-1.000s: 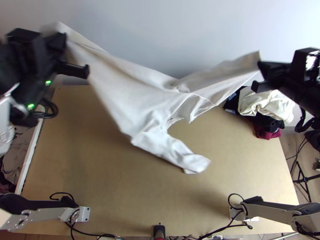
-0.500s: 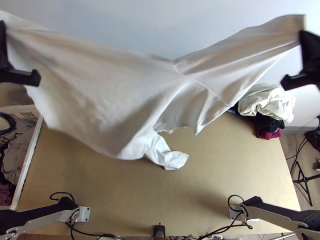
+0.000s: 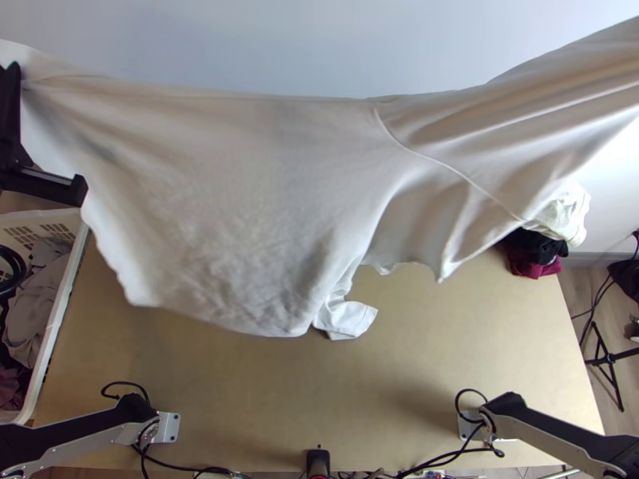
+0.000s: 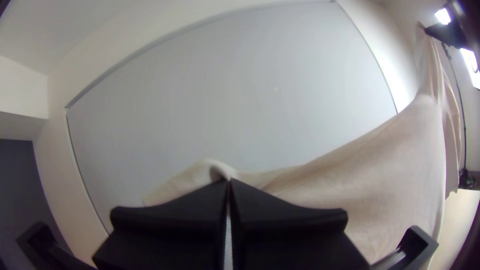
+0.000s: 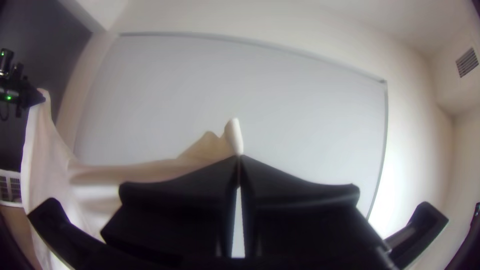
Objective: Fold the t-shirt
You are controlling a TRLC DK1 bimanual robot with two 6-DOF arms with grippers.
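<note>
The white t-shirt (image 3: pixel 240 184) hangs stretched across the upper part of the top view, a sleeve end (image 3: pixel 347 318) low near the table's middle. At the upper left edge, my left gripper (image 3: pixel 14 76) holds one part of it. In the left wrist view my left gripper (image 4: pixel 229 182) is shut on the cloth (image 4: pixel 370 175). My right gripper (image 5: pixel 239 157) is shut on another part of the shirt (image 5: pixel 200 150) in the right wrist view, a small tip of cloth standing above its fingertips.
A white basket (image 3: pixel 60 303) with clothes stands left of the light wooden table (image 3: pixel 319 399). Dark, red and cream clothes (image 3: pixel 531 254) are piled by the right far corner. A wall rises behind the table.
Both grippers have moved apart toward the sides, the right one out past the edge. The shirt between them is spread wider, and its lower edge has shifted to the right lately.
</note>
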